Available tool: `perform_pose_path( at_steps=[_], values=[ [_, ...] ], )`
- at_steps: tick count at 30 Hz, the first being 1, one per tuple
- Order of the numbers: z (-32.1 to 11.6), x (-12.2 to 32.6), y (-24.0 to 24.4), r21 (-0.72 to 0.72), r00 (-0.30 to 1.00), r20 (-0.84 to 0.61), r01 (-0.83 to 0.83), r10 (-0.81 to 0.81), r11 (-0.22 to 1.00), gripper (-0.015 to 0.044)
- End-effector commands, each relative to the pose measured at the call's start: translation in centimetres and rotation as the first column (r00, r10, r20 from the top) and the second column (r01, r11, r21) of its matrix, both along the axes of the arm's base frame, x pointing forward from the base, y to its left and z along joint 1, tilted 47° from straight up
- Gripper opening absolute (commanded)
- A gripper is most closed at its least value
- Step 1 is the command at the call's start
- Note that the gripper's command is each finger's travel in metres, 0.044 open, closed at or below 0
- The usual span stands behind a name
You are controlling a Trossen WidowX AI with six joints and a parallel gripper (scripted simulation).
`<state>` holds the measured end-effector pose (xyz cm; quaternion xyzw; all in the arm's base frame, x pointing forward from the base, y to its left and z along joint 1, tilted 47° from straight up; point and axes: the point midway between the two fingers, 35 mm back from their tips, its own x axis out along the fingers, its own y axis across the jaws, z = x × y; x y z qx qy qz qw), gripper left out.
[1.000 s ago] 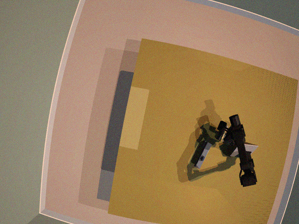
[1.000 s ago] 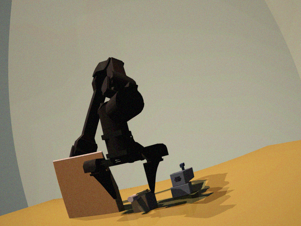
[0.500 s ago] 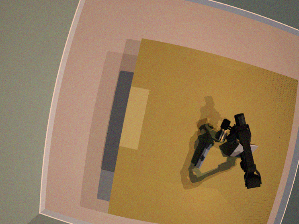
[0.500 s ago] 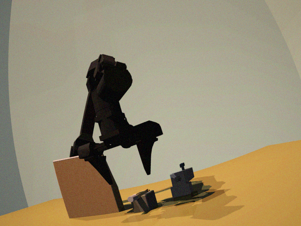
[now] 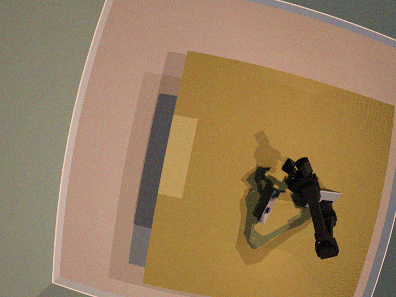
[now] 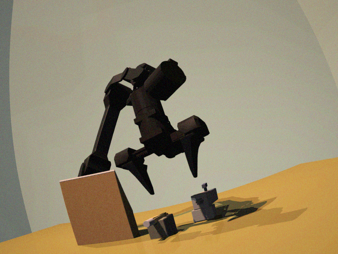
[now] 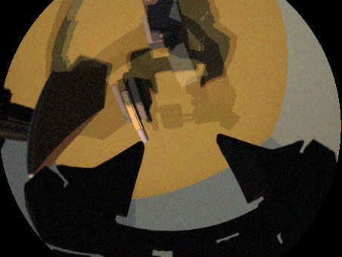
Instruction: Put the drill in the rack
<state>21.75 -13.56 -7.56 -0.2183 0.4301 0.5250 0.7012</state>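
My gripper (image 6: 173, 185) (image 7: 181, 141) is wide open and empty, raised above the rack and the block. The drill (image 6: 160, 217) (image 7: 134, 116), a slim rod with a pale round end, lies lengthwise between the walls of the low grey rack (image 6: 169, 224) (image 7: 119, 99), its pale end jutting out. Neither fingertip appears to touch it. The grey block (image 6: 207, 203) (image 7: 153, 39) (image 5: 263, 218) stands apart from the rack. The small square-headed key (image 6: 204, 186) stands up from its top; how far down it is I cannot tell. The rack and drill are not distinguishable in the top view.
The arm's brown box-shaped base (image 6: 94, 207) (image 7: 68, 109) (image 5: 333, 195) stands close beside the rack, with the arm rising from it. The yellow table (image 5: 220, 91) (image 6: 286, 186) carries broad arm shadows. A long dark grey slab (image 5: 153, 162) lies beyond the table's left edge.
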Motion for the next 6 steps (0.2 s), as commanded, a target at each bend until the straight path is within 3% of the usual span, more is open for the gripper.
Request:
perform_pose_path(
  at_steps=[1, 6],
  values=[
    [0.6, 1.8, 0.2, -0.028, 1.000, 0.007, 0.013, -0.013, 1.000, 0.0440],
    [1.6, 4.1, 1.0, -0.064, 0.999, 0.014, 0.032, -0.031, 0.997, 0.0440]
  ],
)
